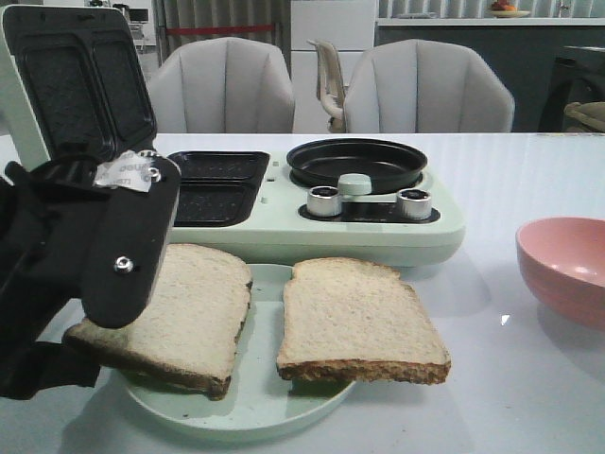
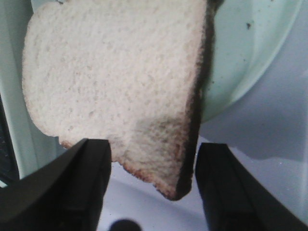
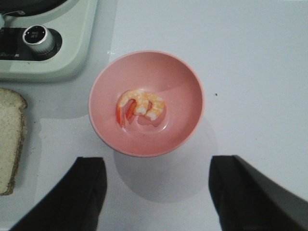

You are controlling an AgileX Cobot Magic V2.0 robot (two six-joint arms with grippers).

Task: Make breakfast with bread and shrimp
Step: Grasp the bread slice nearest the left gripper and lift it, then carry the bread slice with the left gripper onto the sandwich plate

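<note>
Two bread slices lie side by side on a pale green plate (image 1: pixel 255 402): the left slice (image 1: pixel 194 312) and the right slice (image 1: pixel 354 317). My left arm (image 1: pixel 123 246) hangs over the left slice's near left part. In the left wrist view my left gripper (image 2: pixel 151 187) is open, its fingers either side of a crusted corner of that slice (image 2: pixel 115 77), not touching it. Two curled orange-and-white shrimp (image 3: pixel 139 106) lie together in a pink bowl (image 3: pixel 187 86). My right gripper (image 3: pixel 156 192) is open and empty above the table, just short of the bowl.
The pale green breakfast appliance (image 1: pixel 378 232) stands behind the plate, with its sandwich lid (image 1: pixel 76 80) raised, dark grill plates (image 1: pixel 213 184), a black pan (image 1: pixel 357 161) and two knobs (image 1: pixel 324 200). The pink bowl (image 1: pixel 567 265) sits at the right. Chairs stand beyond the table.
</note>
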